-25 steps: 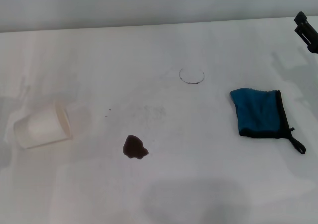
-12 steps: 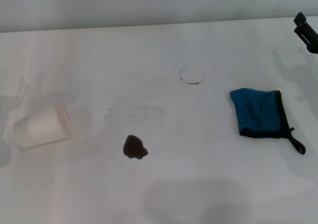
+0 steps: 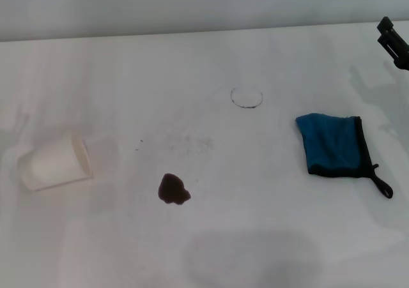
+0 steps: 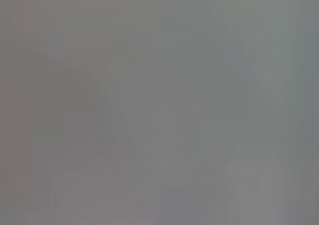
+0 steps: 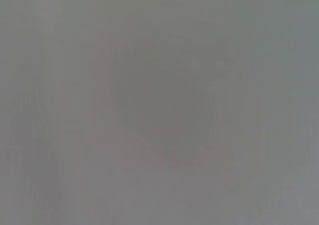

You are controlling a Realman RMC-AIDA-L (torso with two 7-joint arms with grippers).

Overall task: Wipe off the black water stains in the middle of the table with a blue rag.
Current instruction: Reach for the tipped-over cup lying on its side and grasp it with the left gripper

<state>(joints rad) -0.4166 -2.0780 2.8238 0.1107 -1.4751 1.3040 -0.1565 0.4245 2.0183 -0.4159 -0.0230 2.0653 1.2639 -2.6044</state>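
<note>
On the white table (image 3: 255, 224) lies a brownish-black blob of the black water stains (image 3: 173, 189), left of centre toward the front. A thin dark ring outline (image 3: 246, 98) sits farther back, near the middle. The blue rag (image 3: 333, 144), folded, with black edging and a black loop at its front right corner, lies flat at the right. A black part of my right gripper (image 3: 393, 42) shows at the far right edge, behind the rag and well apart from it. My left gripper is out of view. Both wrist views show only plain grey.
A pale paper cup (image 3: 56, 162) lies on its side at the left of the table. Faint grey specks (image 3: 185, 142) mark the surface between the two stains. The table's back edge runs along a grey wall (image 3: 192, 7).
</note>
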